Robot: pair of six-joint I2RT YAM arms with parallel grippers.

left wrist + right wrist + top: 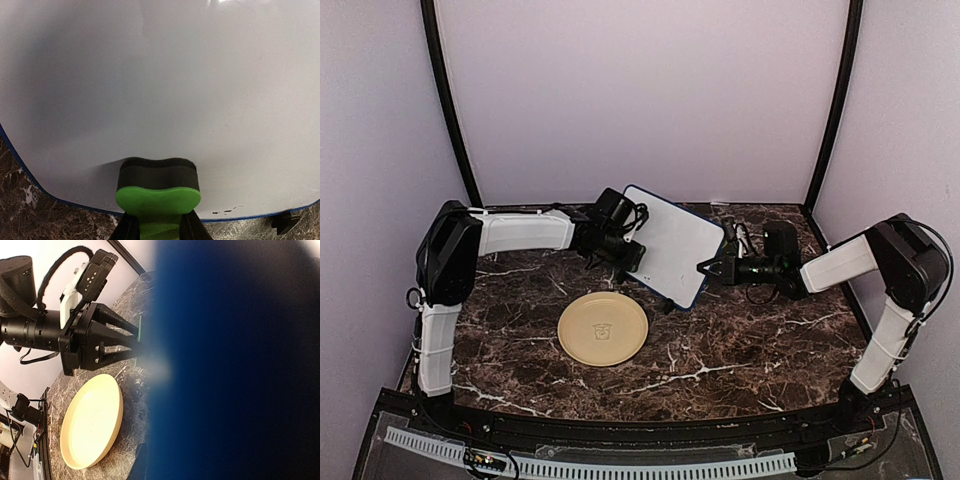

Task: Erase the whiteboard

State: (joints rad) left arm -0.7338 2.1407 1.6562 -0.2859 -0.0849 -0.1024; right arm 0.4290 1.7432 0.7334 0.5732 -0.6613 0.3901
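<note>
Two arms reach inward to one whiteboard [672, 243], which stands tilted just behind the single tan plate [603, 328] on the marble surface [760, 340]. The left claw [157, 227] pinches a green eraser [158, 189] flat against the whiteboard's face, beside a few unreadable black specks [226, 210]. The right claw [712, 268] meets the whiteboard's right edge; whether it grips, I cannot tell.

The whiteboard [175, 75] is smooth, faintly glossy. The eraser [158, 192] has a matt, foam-like black pad. The table [740, 340] looks marble-veined.

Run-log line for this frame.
left gripper: presses green foam eraser on blue-framed white whiteboard | right gripper: clamps whiteboard edge | black specks near lower edge
</note>
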